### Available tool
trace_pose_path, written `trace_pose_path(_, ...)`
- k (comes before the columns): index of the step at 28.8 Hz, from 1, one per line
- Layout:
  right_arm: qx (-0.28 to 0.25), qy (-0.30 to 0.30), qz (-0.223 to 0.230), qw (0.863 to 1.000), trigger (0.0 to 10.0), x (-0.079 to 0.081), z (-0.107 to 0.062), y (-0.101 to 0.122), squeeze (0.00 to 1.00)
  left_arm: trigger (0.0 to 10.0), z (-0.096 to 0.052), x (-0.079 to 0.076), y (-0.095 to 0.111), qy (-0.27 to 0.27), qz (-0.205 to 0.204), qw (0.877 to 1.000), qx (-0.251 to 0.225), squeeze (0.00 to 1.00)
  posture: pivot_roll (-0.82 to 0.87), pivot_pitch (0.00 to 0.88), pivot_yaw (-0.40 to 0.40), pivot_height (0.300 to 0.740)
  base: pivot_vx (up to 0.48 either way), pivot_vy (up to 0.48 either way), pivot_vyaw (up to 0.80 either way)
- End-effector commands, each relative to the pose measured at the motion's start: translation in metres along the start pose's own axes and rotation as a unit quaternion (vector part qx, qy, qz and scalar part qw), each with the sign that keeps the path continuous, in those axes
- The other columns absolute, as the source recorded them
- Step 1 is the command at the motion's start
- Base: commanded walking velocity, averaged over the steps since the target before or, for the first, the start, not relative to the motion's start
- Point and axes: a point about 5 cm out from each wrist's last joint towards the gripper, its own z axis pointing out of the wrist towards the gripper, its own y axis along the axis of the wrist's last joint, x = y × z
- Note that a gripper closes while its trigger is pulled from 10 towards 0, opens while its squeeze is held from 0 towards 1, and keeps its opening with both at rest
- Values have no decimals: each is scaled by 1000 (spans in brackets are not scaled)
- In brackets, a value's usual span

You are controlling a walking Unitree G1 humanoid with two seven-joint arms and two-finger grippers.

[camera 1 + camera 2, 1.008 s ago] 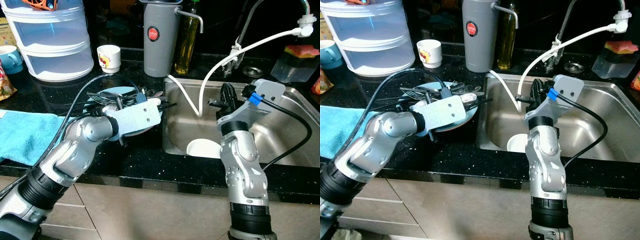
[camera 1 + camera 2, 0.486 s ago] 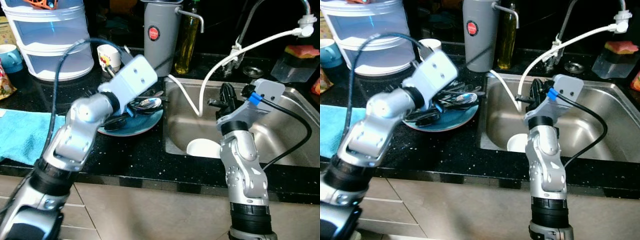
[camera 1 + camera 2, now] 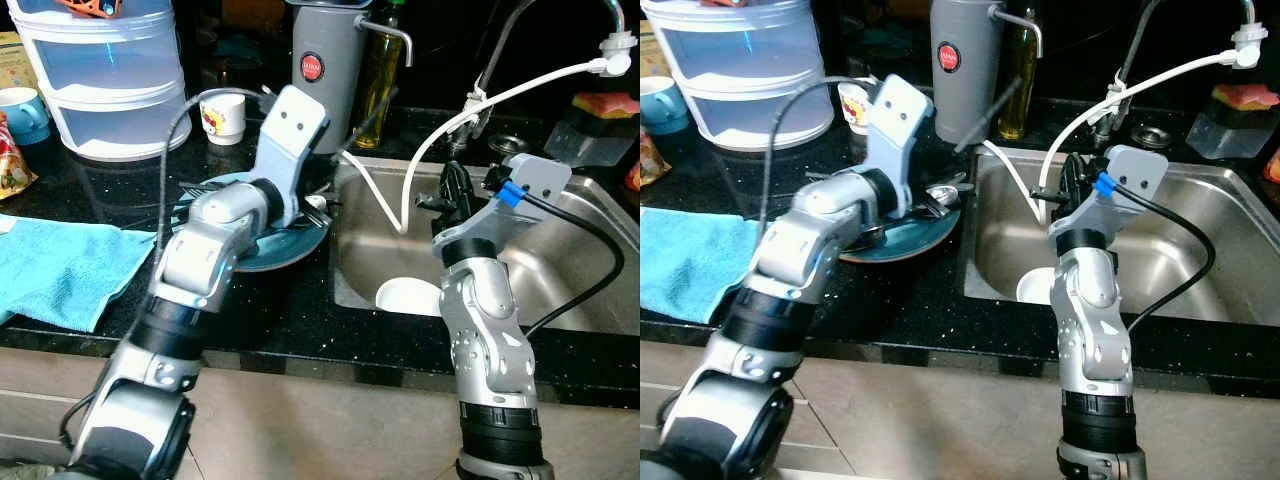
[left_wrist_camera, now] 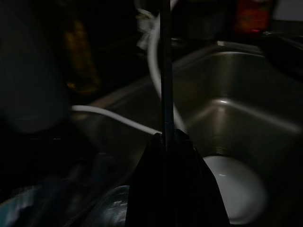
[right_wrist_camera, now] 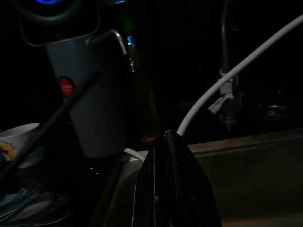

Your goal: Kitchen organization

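Note:
A blue plate (image 3: pixel 296 250) piled with dark cutlery (image 3: pixel 312 203) sits on the black counter just left of the sink. My left gripper (image 3: pixel 328 160) is raised over the plate's far edge and is shut on a thin dark stick (image 3: pixel 362 118), which slants up in front of the grey canister (image 3: pixel 325 60). In the left wrist view the closed fingers (image 4: pixel 180 161) pinch that stick (image 4: pixel 165 71), with the sink basin beyond. Over the sink's left part, my right gripper (image 3: pixel 456 185) points upward, shut with nothing in it (image 5: pixel 166 137).
A white dish (image 3: pixel 408 297) lies in the steel sink (image 3: pixel 570 280), and a white hose (image 3: pixel 500 95) loops from the tap. Behind stand an oil bottle (image 3: pixel 380 70), a small cup (image 3: pixel 222 115) and stacked plastic drawers (image 3: pixel 100 80). A blue towel (image 3: pixel 60 270) covers the left counter.
My left arm has lifted off the plate and swung up toward the sink, bringing the thin dark stick with it. The right arm has stayed still.

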Motion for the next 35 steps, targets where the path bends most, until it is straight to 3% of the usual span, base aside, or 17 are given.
trace_pose_path(1, 8, -24, -13, 1000, 10000, -9, 0, -1, 0, 10000, 5, -5, 1, -31, -15, 999, 1, 0, 236, 0, -30, 740, 0, 0, 0)
trace_pose_path(6, 36, -88, -55, 994, 10000, -31, 2, -7, 0, 10000, 19, -24, -5, -126, -83, 988, 3, 0, 227, 0, -31, 740, 0, 0, 0)
trace_pose_path(9, 40, -99, -65, 992, 10000, -34, 2, -8, 0, 10000, 22, -29, -5, -143, -93, 985, 1, 0, 227, 0, -31, 740, 0, 0, 0)
trace_pose_path(11, 40, -105, -68, 991, 10000, -36, 2, -8, 0, 10000, 24, -33, -5, -157, -102, 982, 1, 27, 225, 0, -32, 740, 0, 0, 0)
trace_pose_path(13, 36, -117, -82, 989, 10000, -39, 2, -7, 0, 10000, 28, -41, -4, -188, -116, 975, -1, 125, 221, 0, -29, 740, 0, 0, 0)
trace_pose_path(16, 31, -126, -88, 988, 10000, -41, 1, -5, 0, 10000, 31, -47, -4, -205, -121, 971, -1, 133, 218, 0, -27, 740, 0, 0, 0)
trace_pose_path(18, 23, -134, -84, 987, 10000, -42, 1, -3, 0, 10000, 38, -48, -6, -196, -118, 973, 7, 851, 216, 0, -26, 740, 0, 0, 0)
trace_pose_path(20, 21, -135, -82, 987, 10000, -42, 1, -2, 0, 10000, 40, -48, -7, -190, -118, 975, 11, 851, 216, 0, -26, 740, 0, 0, 0)
trace_pose_path(21, 19, -135, -80, 987, 10000, -42, 1, -1, 0, 10000, 41, -47, -7, -191, -125, 974, 9, 1000, 214, 0, -27, 740, 0, 0, 0)
trace_pose_path(25, 9, -132, -75, 988, 10000, -40, 2, 2, 0, 10000, 41, -42, -2, -182, -142, 973, -21, 1000, 212, 0, -29, 740, 0, 0, 0)
trace_pose_path(26, 6, -132, -74, 988, 10000, -39, 2, 3, 0, 10000, 40, -40, 0, -181, -145, 972, -31, 427, 213, 0, -31, 740, 0, 0, 0)
trace_pose_path(28, 5, -132, -73, 989, 10000, -39, 2, 3, 0, 10000, 39, -38, 1, -180, -146, 972, -37, 427, 212, 0, -32, 740, 0, 0, 0)
trace_pose_path(29, 2, -131, -72, 989, 10000, -38, 2, 4, 0, 10000, 37, -36, 2, -176, -146, 973, -43, 0, 214, 0, -35, 740, 0, 0, 0)
trace_pose_path(32, -1, -125, -70, 990, 10000, -36, 2, 5, 0, 10000, 34, -29, 2, -158, -121, 979, -42, 0, 214, 0, -37, 740, 0, 0, 0)
trace_pose_path(35, -1, -105, -64, 992, 10000, -27, 4, 5, 0, 10000, 27, -22, -16, -125, -6, 992, -3, 0, 212, 0, -47, 740, 0, 0, 0)
